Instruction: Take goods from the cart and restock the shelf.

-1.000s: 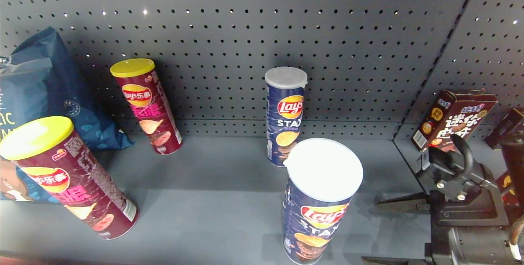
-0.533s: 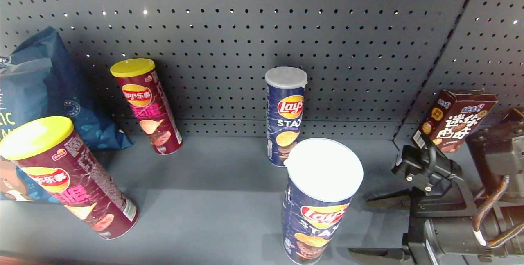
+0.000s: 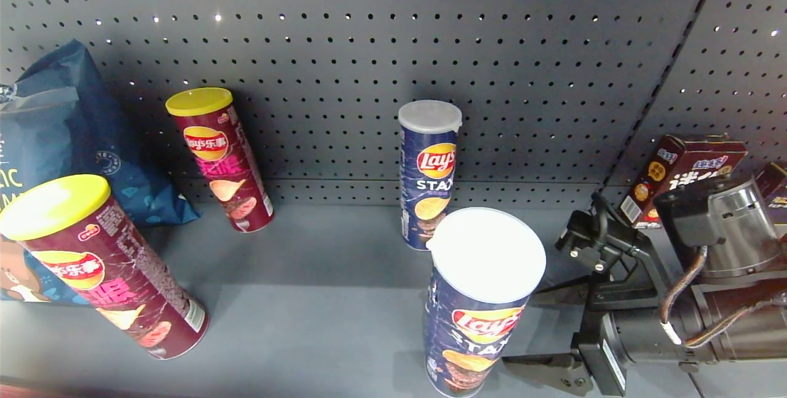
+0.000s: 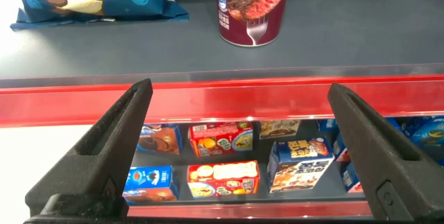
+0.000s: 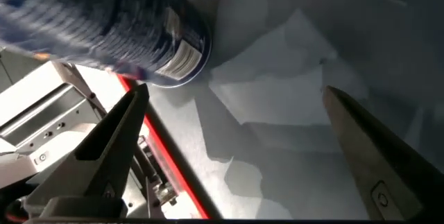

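Right gripper (image 3: 521,331): jaws spread, nothing held, just right of the front blue chip can (image 3: 479,299). The can stands upright on the shelf (image 3: 320,281), apparently untouched, though the contact is hard to confirm. Left gripper (image 4: 241,92): jaws wide apart, empty, in front of the shelf's red edge (image 4: 222,98).

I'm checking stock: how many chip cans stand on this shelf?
4: front maroon chip can at left, back maroon chip can by the pegboard, back navy chip can at centre, front navy chip can before it. More may sit outside the view.
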Controlling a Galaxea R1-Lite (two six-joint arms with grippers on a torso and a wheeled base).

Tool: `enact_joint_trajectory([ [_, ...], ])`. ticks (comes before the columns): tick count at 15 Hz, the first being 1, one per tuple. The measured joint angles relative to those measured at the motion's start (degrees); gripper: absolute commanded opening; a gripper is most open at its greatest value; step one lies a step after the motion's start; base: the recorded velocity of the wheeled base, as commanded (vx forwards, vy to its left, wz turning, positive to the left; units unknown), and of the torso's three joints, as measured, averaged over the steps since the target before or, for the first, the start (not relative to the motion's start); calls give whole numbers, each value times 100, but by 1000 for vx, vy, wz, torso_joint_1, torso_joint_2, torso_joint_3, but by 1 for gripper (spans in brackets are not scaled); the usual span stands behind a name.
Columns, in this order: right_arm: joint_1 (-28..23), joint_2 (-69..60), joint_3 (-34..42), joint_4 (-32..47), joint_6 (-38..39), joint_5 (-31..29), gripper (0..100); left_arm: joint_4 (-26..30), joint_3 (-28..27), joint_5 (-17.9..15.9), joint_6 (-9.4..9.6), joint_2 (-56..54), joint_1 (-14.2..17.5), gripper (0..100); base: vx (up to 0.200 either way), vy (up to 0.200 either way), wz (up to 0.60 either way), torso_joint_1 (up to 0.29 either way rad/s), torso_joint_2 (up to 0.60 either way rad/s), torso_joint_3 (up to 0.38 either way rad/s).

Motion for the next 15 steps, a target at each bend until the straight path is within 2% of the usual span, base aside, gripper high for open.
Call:
enact_joint_trajectory([
  [10, 46, 312, -116, -60, 0, 0, 100, -2, 0, 0, -2, 0, 2, 100, 0, 0, 0, 0, 0, 0],
  [15, -110, 299, -149, -66, 0, 0, 100, -2, 0, 0, -2, 0, 0, 100, 0, 0, 0, 0, 0, 0],
])
